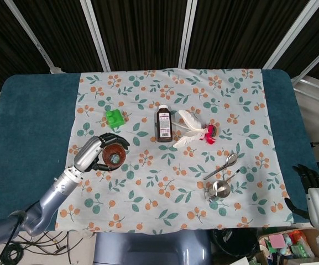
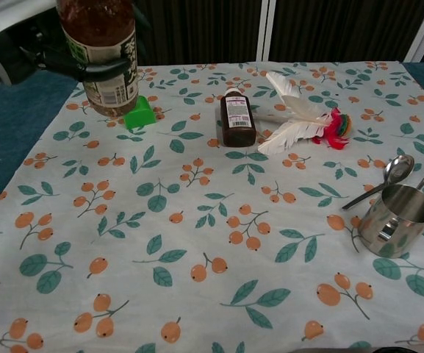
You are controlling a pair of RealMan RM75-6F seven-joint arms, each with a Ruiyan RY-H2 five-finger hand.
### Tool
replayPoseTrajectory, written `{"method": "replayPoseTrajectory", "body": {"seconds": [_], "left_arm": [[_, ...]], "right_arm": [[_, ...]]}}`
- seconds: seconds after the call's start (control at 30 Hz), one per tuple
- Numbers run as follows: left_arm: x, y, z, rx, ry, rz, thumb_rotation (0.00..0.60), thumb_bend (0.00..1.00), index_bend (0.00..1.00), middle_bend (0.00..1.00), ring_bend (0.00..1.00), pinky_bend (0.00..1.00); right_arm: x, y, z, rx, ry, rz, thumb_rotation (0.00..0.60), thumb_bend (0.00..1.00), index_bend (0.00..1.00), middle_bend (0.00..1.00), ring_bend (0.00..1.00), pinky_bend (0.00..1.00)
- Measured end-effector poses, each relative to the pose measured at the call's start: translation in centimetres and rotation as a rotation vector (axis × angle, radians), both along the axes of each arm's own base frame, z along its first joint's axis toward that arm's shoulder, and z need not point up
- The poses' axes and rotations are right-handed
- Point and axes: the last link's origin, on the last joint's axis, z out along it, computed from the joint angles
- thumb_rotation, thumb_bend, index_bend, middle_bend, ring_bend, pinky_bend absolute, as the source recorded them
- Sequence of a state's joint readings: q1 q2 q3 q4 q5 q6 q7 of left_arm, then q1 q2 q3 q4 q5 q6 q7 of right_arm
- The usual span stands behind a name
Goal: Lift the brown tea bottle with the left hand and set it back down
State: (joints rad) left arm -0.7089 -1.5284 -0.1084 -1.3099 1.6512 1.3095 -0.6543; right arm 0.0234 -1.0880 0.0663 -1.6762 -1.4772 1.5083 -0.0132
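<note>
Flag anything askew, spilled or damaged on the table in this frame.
Nothing stands out. The brown tea bottle is held upright, clear of the cloth, in the left hand, cap on. The small dark bottle lies on its side, with no spill showing.

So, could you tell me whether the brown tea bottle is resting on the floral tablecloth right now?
No, the brown tea bottle is gripped by the left hand and hangs clear above the floral tablecloth.

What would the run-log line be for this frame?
phase: lift | left hand: holds brown tea bottle upright, clear of tablecloth | right hand: idle at table edge, empty
</note>
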Motion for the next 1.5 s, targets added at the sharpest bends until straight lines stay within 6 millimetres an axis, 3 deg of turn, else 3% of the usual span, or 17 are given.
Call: {"method": "replayPoseTrajectory", "body": {"seconds": [0.17, 0.33, 0.5, 0.6, 0.8, 1.13, 1.33, 1.5], "left_arm": [[1.6, 1.5, 0.5, 0.224, 0.219, -0.060, 0.600, 0.57, 0.37, 0.44, 0.36, 0.45], [1.6, 2.6, 0.5, 0.492, 0.449, -0.125, 0.600, 0.57, 0.37, 0.43, 0.36, 0.44], [1.3, 2.7, -0.1, 0.522, 0.500, -0.112, 0.600, 0.56, 0.37, 0.43, 0.34, 0.43], [1.7, 2.3, -0.7, 0.397, 0.413, -0.071, 0.600, 0.56, 0.36, 0.42, 0.34, 0.43], [3.3, 1.3, -1.0, -0.071, 0.062, 0.046, 0.600, 0.56, 0.34, 0.39, 0.33, 0.42], [5.0, -0.9, 0.8, -0.854, -0.604, 0.245, 0.600, 0.56, 0.34, 0.39, 0.33, 0.42], [4.3, -1.1, 1.6, -1.058, -0.794, 0.307, 0.600, 0.56, 0.34, 0.39, 0.33, 0.42], [3.3, -1.2, 1.2, -1.055, -0.777, 0.327, 0.600, 0.56, 0.34, 0.39, 0.33, 0.42]], "right_arm": [[0.0, 0.0, 0.0, 0.000, -0.003, -0.003, 0.600, 0.16, 0.15, 0.11, 0.13, 0.19], [-0.1, -0.1, 0.0, -0.002, -0.004, -0.008, 0.600, 0.16, 0.15, 0.11, 0.13, 0.19], [-0.1, -0.1, 0.1, 0.000, -0.006, -0.011, 0.600, 0.16, 0.15, 0.11, 0.13, 0.19], [-0.1, -0.2, 0.1, 0.000, -0.007, -0.010, 0.600, 0.16, 0.15, 0.11, 0.13, 0.19], [-0.2, -0.2, 0.1, 0.001, -0.008, -0.010, 0.600, 0.16, 0.15, 0.11, 0.13, 0.19], [-0.1, -0.1, 0.2, 0.003, -0.007, -0.008, 0.600, 0.16, 0.15, 0.11, 0.13, 0.19], [-0.1, -0.1, 0.1, 0.004, -0.007, -0.010, 0.600, 0.16, 0.15, 0.11, 0.13, 0.19], [-0.1, -0.1, 0.1, 0.002, -0.008, -0.010, 0.600, 0.16, 0.15, 0.11, 0.13, 0.19]]}}
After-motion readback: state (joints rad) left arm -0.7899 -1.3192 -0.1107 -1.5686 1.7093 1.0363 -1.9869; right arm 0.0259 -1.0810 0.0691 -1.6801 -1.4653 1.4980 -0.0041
